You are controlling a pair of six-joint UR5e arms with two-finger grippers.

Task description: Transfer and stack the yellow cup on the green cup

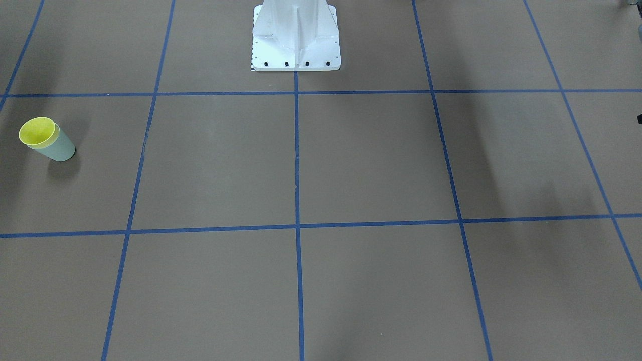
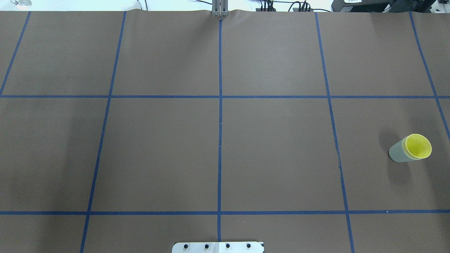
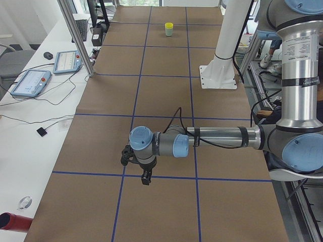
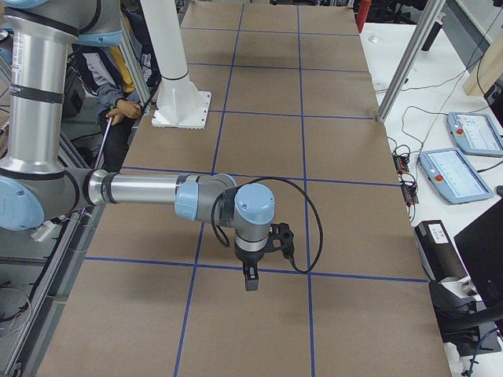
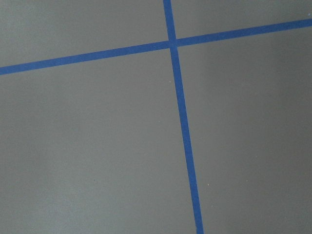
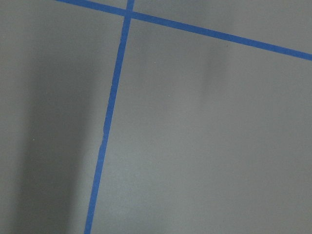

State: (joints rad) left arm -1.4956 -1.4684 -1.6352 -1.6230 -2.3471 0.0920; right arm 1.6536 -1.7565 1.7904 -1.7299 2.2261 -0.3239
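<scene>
The yellow cup point(image 1: 37, 131) sits nested inside the green cup point(image 1: 61, 149), and only its rim and inside show. The stacked pair stands upright on the brown table at the robot's far right, seen as the yellow cup point(image 2: 418, 146) and the green cup point(image 2: 397, 153) in the overhead view. No gripper is near them. My left gripper point(image 3: 145, 177) points down over a blue tape line at the table's left end. My right gripper point(image 4: 250, 280) hangs the same way at the right end. Both show only in the side views, so I cannot tell if they are open or shut. Both wrist views hold only bare mat and tape.
The white pedestal base point(image 1: 296, 45) is bolted at the table's robot-side middle. Blue tape lines point(image 2: 220, 140) divide the brown mat into squares. Tablets point(image 3: 30, 82) and cables lie on the side desk past an aluminium post point(image 3: 75, 38). A person point(image 4: 118, 86) sits behind the robot.
</scene>
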